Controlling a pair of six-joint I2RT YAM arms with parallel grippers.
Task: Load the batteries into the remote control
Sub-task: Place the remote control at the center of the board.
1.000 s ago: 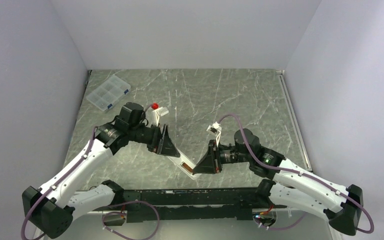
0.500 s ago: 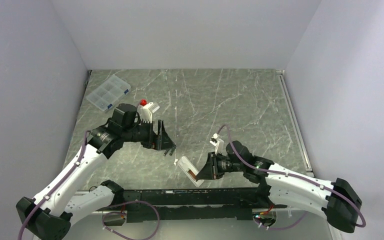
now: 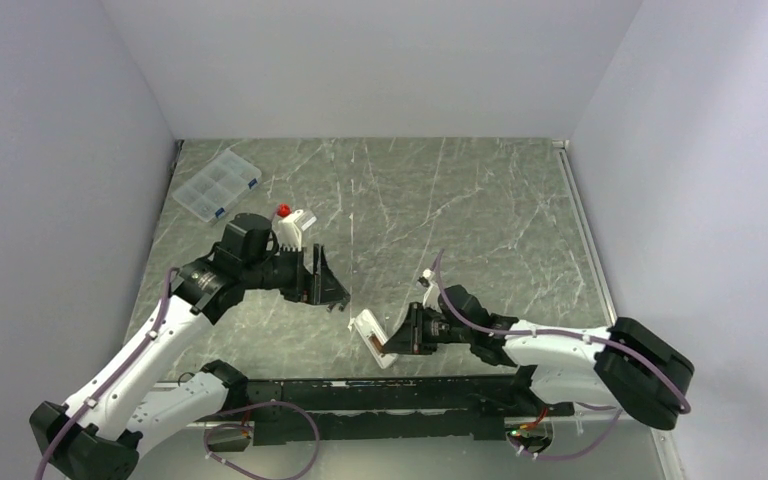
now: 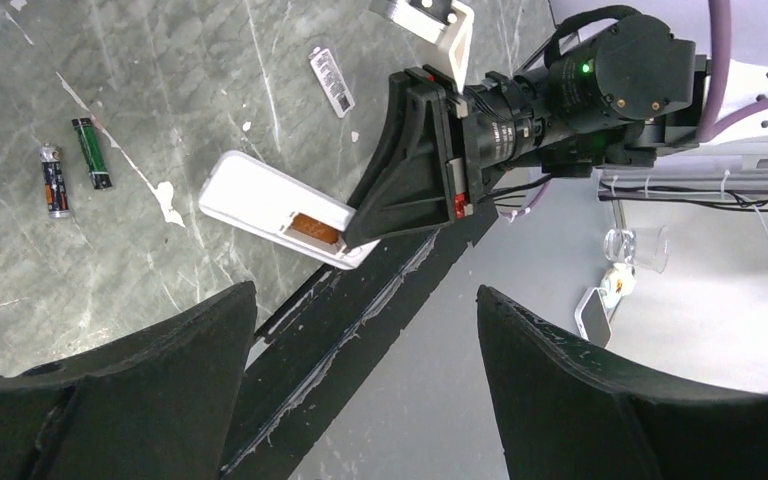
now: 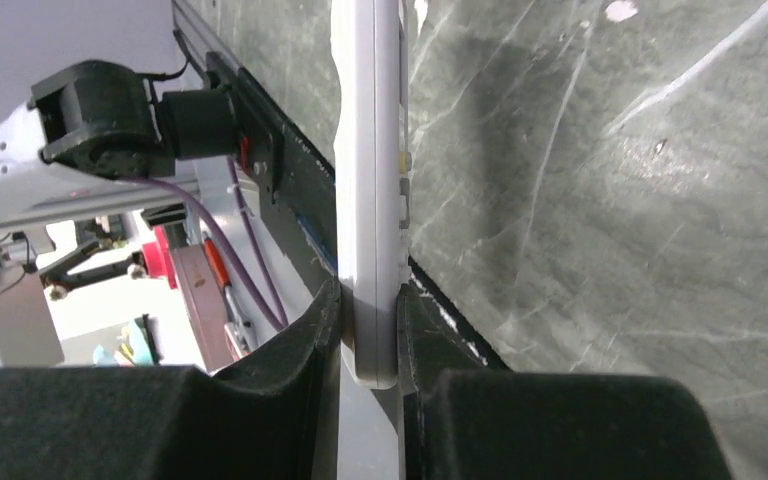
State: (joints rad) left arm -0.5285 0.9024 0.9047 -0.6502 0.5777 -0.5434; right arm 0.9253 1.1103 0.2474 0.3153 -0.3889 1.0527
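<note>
Top external view: your right fingers (image 3: 396, 342) are clenched on one end of the remote control (image 3: 370, 335), a little short of the black rail (image 3: 380, 390) along the near bench edge.
Free side: your left fingers (image 3: 336, 293) are released and spread wide above the bench (image 3: 480, 210), near the remote's free end but not touching it.
Remote attitude: tilted, with the reddish-brown recess facing up just past the right fingers' tips. You cannot tell whether its free end rests on the bench.
Task pieces: the batteries (image 4: 55, 180) (image 4: 92, 152) lie side by side, slightly apart, on the bench. They are beyond the remote's free end and well apart from both sets of fingers.
Beside the grip: a small white flat piece (image 4: 331, 82) lies on the bench near the right fingers, on the side away from the rail.
Open room: open bench spreads beyond both sets of fingers toward the far wall. The compartment box (image 3: 216, 185) sits well apart from the left fingers, by the left wall.
Tight edge: the rail and bench lip run just in front of the right fingers.
Hidden: the right wrist view shows the remote edge-on only, so the recess is out of sight there. The left wrist view cuts off the left fingers at the frame bottom. You cannot make out the batteries from the top external view, and their markings are too small to read.
</note>
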